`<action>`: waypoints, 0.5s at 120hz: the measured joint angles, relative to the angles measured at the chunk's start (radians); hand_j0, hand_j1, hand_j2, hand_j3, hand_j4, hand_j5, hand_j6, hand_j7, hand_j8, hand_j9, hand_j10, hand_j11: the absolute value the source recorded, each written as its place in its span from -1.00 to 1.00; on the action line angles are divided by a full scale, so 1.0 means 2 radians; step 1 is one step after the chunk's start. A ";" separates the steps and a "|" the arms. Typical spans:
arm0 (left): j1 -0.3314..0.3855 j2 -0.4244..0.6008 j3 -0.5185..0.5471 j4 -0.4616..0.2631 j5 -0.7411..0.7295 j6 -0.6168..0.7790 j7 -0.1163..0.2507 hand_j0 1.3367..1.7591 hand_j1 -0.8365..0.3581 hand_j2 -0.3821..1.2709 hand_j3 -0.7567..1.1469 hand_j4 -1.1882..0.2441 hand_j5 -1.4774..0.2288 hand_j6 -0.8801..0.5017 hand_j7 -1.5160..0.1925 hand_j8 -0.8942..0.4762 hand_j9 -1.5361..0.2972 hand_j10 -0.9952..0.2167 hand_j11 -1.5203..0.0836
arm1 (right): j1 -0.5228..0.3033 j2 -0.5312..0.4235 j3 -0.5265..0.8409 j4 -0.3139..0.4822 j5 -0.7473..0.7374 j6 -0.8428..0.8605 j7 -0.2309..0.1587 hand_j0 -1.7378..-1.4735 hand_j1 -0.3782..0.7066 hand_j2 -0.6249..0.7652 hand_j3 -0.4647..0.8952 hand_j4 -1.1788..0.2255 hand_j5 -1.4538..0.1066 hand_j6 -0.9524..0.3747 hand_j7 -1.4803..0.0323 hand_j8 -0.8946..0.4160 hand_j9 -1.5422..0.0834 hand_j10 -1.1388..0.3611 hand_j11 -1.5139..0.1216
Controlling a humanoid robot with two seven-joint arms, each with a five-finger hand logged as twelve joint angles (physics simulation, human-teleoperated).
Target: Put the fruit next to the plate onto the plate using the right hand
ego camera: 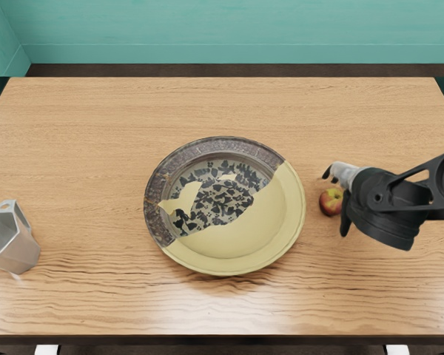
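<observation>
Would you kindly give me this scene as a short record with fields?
table: wooden, seen from above at a slant
plate: centre of the table, yellow with a dark patterned part, nothing on it
fruit: red and yellow, on the table just right of the plate
right hand: at the fruit's right side, fingers spread, no grasp closed
left hand: not in view
other: grey faceted object at the table's left edge
task state: fruit not yet on the plate

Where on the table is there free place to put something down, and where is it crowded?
Free: the wide strip of table beyond the plate; the patch between the plate and the grey faceted object; the strip along the near edge. Crowded: right of the plate, where the apple and the right hand are.
</observation>
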 joint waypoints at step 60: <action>0.000 0.000 0.000 0.000 0.000 0.000 0.000 0.52 0.97 -0.54 -0.20 0.65 0.72 0.26 0.76 0.29 0.66 0.63 0.88 | -0.016 0.009 0.013 -0.041 -0.002 0.000 0.000 -0.40 -0.44 -0.17 -0.32 0.35 0.48 0.09 0.56 0.01 0.53 0.21 0.49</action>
